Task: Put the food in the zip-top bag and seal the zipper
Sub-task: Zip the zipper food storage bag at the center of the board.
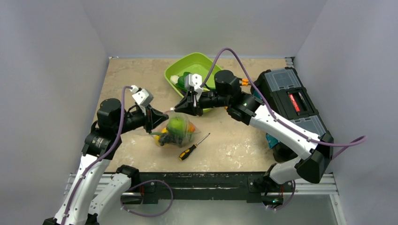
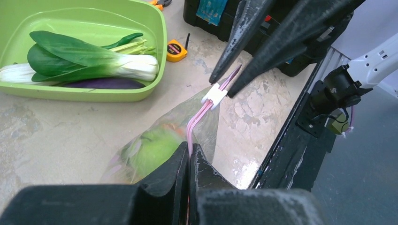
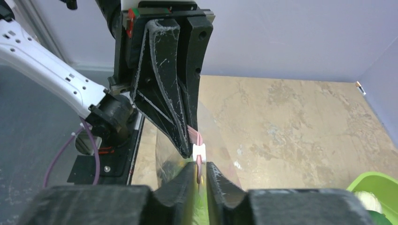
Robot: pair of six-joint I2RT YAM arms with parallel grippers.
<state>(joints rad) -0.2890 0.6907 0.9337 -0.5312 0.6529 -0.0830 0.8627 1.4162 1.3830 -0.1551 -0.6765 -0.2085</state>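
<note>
Several fruits in bag; greens in tray

Bag is thin clear plastic, crinkly and a bit shiny, with a smooth pink plastic zipper and a white plastic slider. Apple inside looks glossy. Tray is smooth, glossy green plastic. Surface is matt, blotchy, stone-looking beige. Jaws on the left gripper are matt black plastic, scuffed whitish along the edges. Screwdriver has a thin metal shaft.
</note>
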